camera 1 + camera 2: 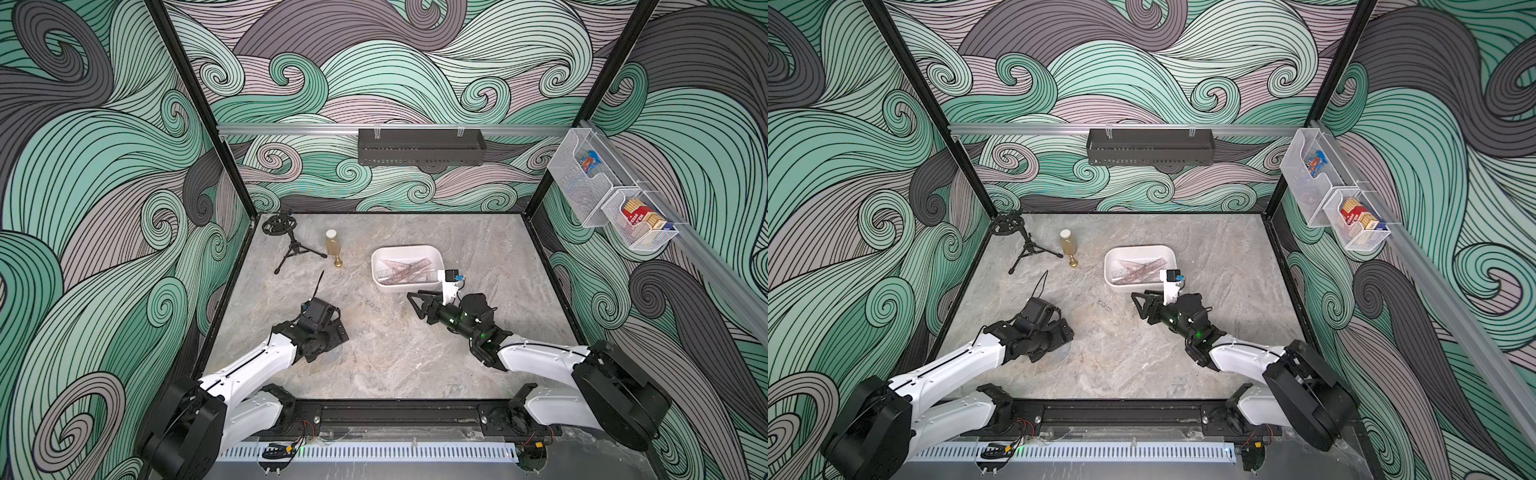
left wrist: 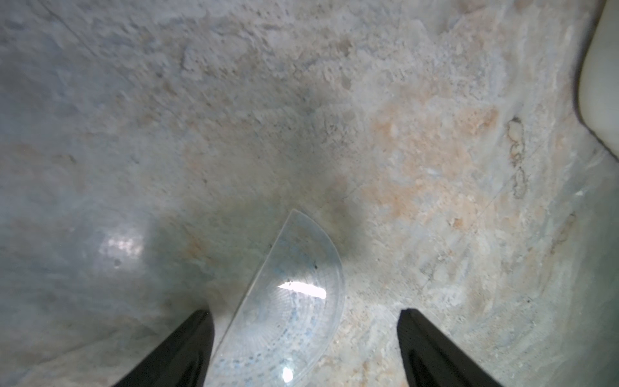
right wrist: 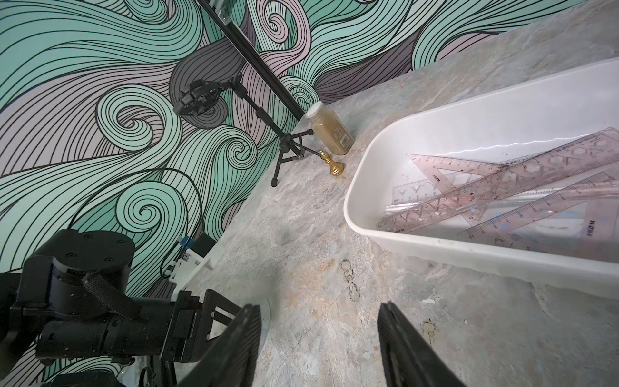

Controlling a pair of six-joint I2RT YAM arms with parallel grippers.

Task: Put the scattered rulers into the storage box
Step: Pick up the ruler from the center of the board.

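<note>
Black fingers (image 2: pixel 187 348) of the left gripper (image 2: pixel 304 311) sit closest in the left wrist view, spread wide and gripping nothing. Between them a clear half-round protractor (image 2: pixel 288 301) lies flat on the marble tabletop (image 2: pixel 435 167), nearer to one finger than the other. As far as I can see, it is the only measuring piece not yet in the box.

That off-centre lie is the first risk. If the jaws close as they stand, the nearer finger would likely meet the edge first and skid the protractor sideways instead of pinching it. It is also thin, slick and flush with the stone, so the tips may ride over it or scrape the tabletop and come up empty.

Further right, the right gripper (image 1: pixel 415 303) hangs low just in front of the storage box (image 1: pixel 405 249). Its fingers are apart with nothing between them, as its wrist view shows. It seems to lie close to the path from the protractor to the box, so a carry across could bump the two arms.

Pinkish rulers (image 3: pixel 502 187) and set squares already lie crossed and sloping inside the box. A protractor dropped onto that stack might slide off, or tip over the low wall (image 3: pixel 469 261).
</note>
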